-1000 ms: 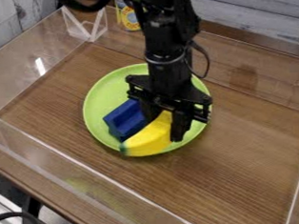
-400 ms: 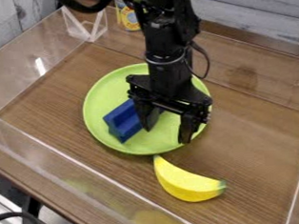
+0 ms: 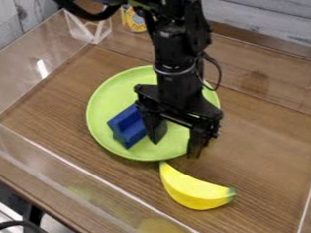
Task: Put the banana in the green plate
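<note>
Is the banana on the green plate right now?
No, the banana lies on the wooden table, outside the green plate.

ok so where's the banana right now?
On the wooden table, not in the green plate: the banana lies just off its near rim, below the open gripper.

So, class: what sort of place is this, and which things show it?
Probably a robot test bench: a wooden table with clear walls, an open gripper over a green plate, and a toy banana beside it.
</note>
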You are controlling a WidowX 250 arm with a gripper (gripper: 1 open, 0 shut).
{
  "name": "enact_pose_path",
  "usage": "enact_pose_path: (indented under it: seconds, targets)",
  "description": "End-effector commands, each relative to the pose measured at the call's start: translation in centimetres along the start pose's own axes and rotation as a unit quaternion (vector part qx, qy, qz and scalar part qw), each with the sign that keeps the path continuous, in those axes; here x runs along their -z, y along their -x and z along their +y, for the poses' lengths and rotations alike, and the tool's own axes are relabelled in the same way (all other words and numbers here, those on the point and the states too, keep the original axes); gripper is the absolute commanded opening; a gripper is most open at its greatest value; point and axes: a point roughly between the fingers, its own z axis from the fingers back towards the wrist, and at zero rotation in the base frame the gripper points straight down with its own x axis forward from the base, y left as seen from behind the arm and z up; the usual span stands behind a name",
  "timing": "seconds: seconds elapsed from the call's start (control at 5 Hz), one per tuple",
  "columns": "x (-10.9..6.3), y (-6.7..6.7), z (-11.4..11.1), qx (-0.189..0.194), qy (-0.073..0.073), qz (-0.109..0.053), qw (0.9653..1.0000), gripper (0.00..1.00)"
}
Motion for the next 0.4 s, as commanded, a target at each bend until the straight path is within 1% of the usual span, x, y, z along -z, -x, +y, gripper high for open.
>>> enact_pose_path:
  seconds: [0.0,0.2]
  targets:
    - [-0.83,-0.07,-0.57,0.016,-0.001,-0.021,0.9997,1.0]
    - [-0.67,0.32,-0.95,0.025,-0.001,-0.023,0.9994,1.0]
